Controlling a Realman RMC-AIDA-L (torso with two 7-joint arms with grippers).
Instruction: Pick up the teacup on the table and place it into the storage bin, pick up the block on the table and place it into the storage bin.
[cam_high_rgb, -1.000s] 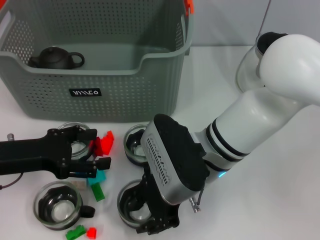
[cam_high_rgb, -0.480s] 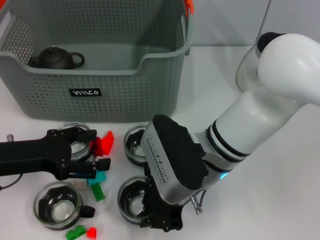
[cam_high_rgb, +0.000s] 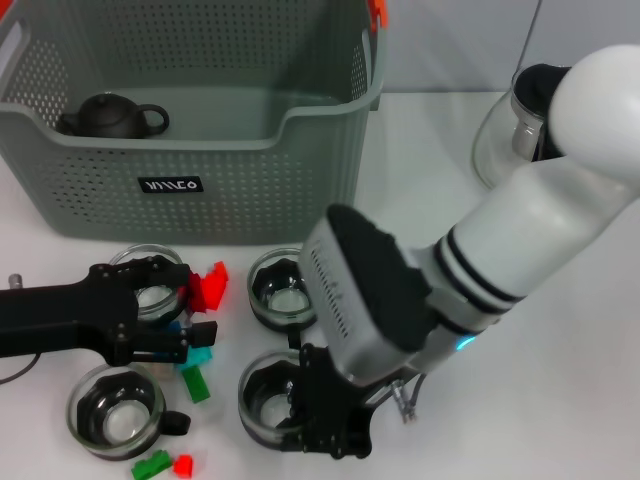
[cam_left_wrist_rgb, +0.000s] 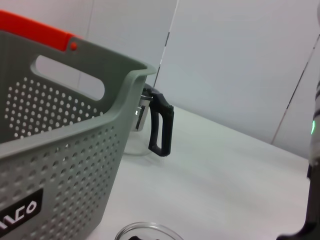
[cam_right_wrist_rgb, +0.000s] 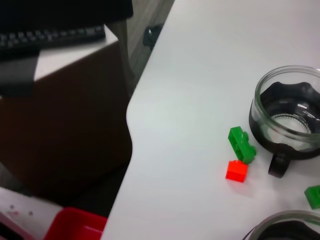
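On the white table (cam_high_rgb: 560, 400), the left pincer (cam_high_rgb: 185, 305) reaches in low from the left edge, its black fingers (cam_high_rgb: 150, 270) spread apart around a cluster of red, teal and green blocks (cam_high_rgb: 207, 285), with a glass teacup (cam_high_rgb: 150, 290) partly hidden beneath it. Nearer the front edge, a second glass teacup (cam_high_rgb: 115, 410) with a dark insert and a black handle sits apart from the arm, and just beside it lie a small green block (cam_high_rgb: 152, 465) and a small red block (cam_high_rgb: 183, 464), touching each other; the right wrist view shows the same pair (cam_right_wrist_rgb: 240, 155) next to that cup (cam_right_wrist_rgb: 290, 117).

Behind them stands the storage bin (cam_high_rgb: 250, 170), a grey-green perforated basket with a black label and an orange clip at its far corner. A dark teapot (cam_high_rgb: 110, 115) rests inside it, near its left wall.

In the middle, a third teacup (cam_high_rgb: 275, 290) stands just in front of the bin. Nearer the front edge, the right pincer (cam_high_rgb: 325, 425) points down at the rim of a fourth teacup (cam_high_rgb: 268, 400); whether its fingers are apart or together cannot be told from here. The bulky white and black right arm (cam_high_rgb: 520, 230) slants away to the right.

At the far right, a glass pitcher (cam_high_rgb: 500, 140) stands behind the arm, its black handle (cam_left_wrist_rgb: 159, 125) clear in the left wrist view.
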